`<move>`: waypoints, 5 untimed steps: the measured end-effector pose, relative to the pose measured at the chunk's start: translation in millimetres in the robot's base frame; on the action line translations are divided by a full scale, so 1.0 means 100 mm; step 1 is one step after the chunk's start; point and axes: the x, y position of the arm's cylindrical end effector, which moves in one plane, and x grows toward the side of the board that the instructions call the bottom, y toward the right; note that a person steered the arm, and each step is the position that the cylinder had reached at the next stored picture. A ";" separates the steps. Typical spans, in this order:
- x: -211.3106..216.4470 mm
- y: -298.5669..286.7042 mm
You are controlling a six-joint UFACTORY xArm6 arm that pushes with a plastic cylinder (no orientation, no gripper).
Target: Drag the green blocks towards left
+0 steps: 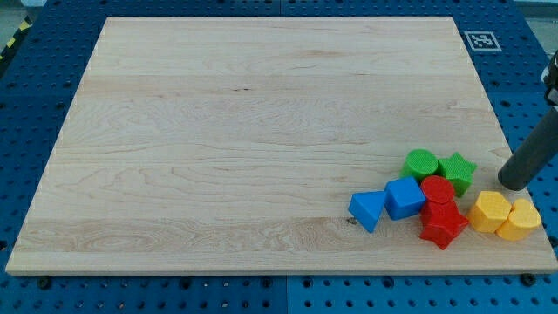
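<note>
A green round block (421, 163) and a green star block (457, 171) sit side by side near the board's bottom right. They touch a cluster just below them: a red round block (437, 190), a red star block (442, 223), a blue cube-like block (404, 197) and a blue triangular block (368, 209). My tip (513, 183) is the lower end of a dark rod that comes in from the view's right. It stands to the right of the green star, apart from it.
Two yellow blocks (490, 212) (520, 220) lie just below my tip at the board's right edge. The wooden board (261, 131) lies on a blue perforated table. A marker tag (480, 40) sits off the board's top right corner.
</note>
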 end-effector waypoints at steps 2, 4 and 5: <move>0.11 -0.01; 0.11 -0.48; 0.11 -0.50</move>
